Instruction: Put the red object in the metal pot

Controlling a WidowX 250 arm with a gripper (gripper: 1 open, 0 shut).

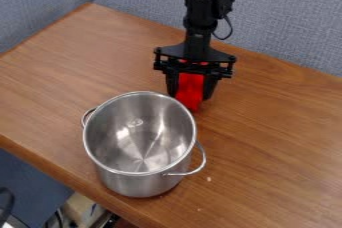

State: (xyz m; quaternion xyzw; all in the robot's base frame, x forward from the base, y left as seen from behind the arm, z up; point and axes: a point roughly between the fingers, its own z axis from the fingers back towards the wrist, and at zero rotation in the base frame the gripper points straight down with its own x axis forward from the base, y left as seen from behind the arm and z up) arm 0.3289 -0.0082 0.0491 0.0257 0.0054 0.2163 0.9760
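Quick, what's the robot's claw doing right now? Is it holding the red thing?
Gripper: jaws closed around the red block, holding it by its sides, next to the metal pot.

The block was bright red, the one vivid spot there. The gripper around it was black, as was the arm above. The pot was shiny silver steel, pale streaks glinting inside. The table was warm brown wood with fine grain. The wall behind looked grey-blue.
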